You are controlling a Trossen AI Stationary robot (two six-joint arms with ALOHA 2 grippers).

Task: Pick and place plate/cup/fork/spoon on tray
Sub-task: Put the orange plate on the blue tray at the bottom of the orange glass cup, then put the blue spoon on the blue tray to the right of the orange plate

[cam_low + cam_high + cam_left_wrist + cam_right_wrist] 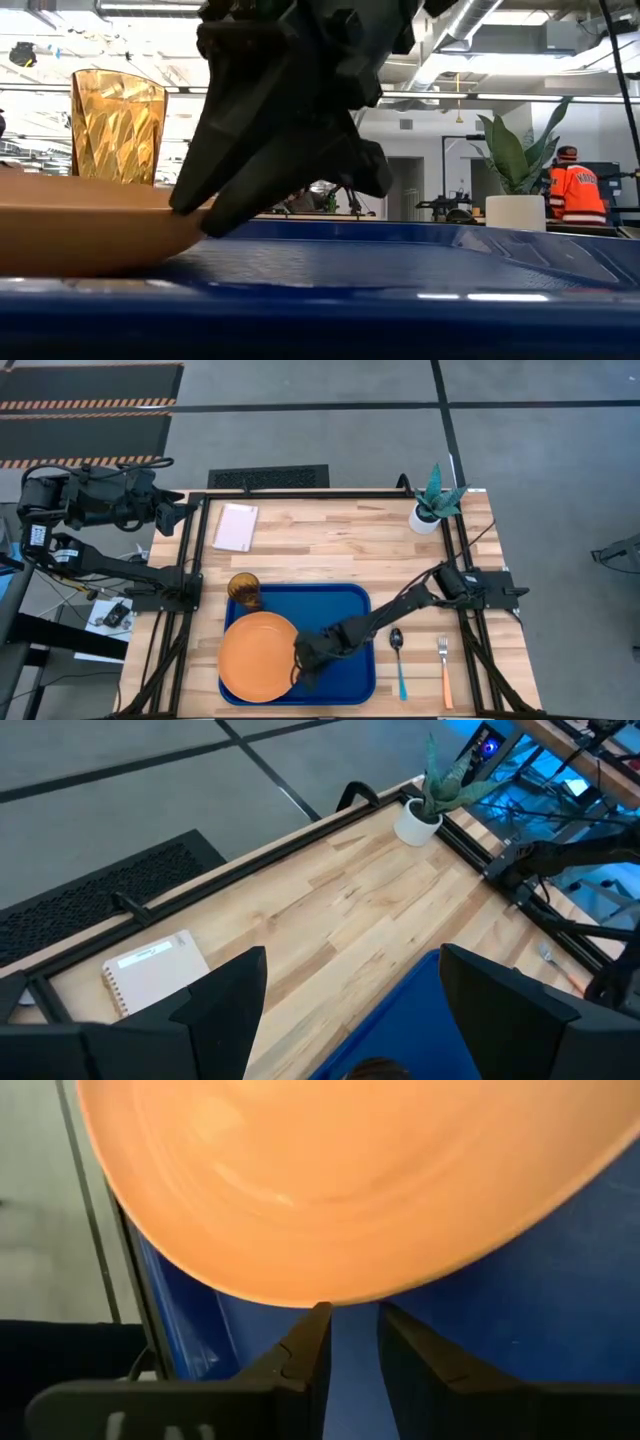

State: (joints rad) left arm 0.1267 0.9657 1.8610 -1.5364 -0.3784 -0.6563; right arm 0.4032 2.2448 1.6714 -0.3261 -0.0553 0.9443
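Observation:
The orange plate lies on the left part of the blue tray, and its left rim reaches over the tray's left rim. The amber cup stands upright at the tray's far left corner. It also shows behind the plate in the low view. The blue-handled spoon and the orange-handled fork lie on the table right of the tray. My right gripper is low over the tray at the plate's right rim, its fingers a narrow gap apart. My left gripper is open, raised off the table's far left. My right gripper's fingertips stand against the outer side of the plate's right rim, side by side along it, with nothing between them. They slant down from the table's right. The plate rests on the tray.
A pale notepad lies at the far left of the table. A white pot with a green plant stands at the far right corner. A person in an orange jacket is in the room beyond.

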